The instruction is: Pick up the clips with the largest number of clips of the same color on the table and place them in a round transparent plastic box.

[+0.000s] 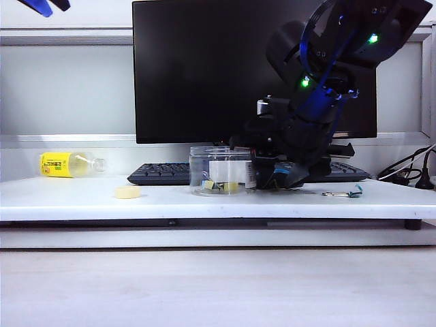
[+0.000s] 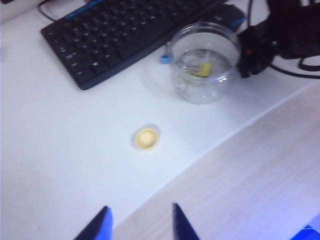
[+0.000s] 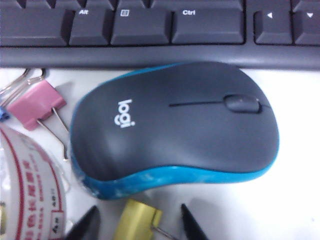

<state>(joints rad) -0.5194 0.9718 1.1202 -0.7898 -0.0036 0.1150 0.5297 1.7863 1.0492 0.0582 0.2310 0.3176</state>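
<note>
A pale-yellow clip [image 3: 137, 220] lies on the white table next to the mouse [image 3: 175, 130]. My right gripper [image 3: 140, 227] stands open astride it, with a gap on each side. In the exterior view that gripper [image 1: 285, 178] is low, just right of the round transparent plastic box [image 1: 219, 170]. Pale-yellow clips [image 1: 230, 186] show through the box's wall, and one clip [image 2: 199, 70] lies inside the box [image 2: 204, 92] in the left wrist view. My left gripper [image 2: 141, 220] is open and empty, high at the exterior view's upper left [image 1: 44, 5].
A black keyboard [image 3: 150, 30] lies behind the mouse, under a monitor [image 1: 197, 68]. A pink clip [image 3: 36, 105] sits by the box's label [image 3: 25, 190]. A teal clip [image 1: 344, 194] is at the right, a yellow disc [image 1: 127, 192] and a lying bottle [image 1: 68, 164] at the left.
</note>
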